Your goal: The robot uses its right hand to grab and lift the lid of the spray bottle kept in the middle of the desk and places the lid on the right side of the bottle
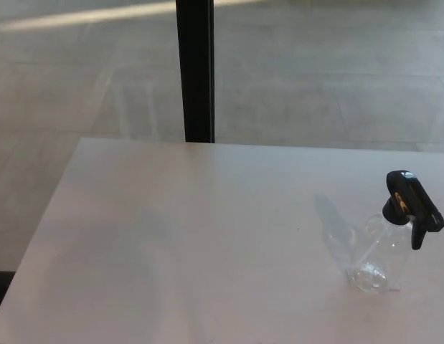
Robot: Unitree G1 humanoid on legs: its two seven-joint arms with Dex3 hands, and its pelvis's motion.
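A grey tiled floor (315,79) fills the top of the view, crossed by an upright black post (196,72). Below it lies a wide, pale white surface (171,244). Near its right edge stands a clear plastic spray bottle (379,254), appearing tilted from above. Its black trigger-spray lid (412,206) is still on the neck. Neither robot hand is in view, so their state cannot be told.

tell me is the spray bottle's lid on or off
On: the black lid sits on the clear spray bottle, which stands on the desk.
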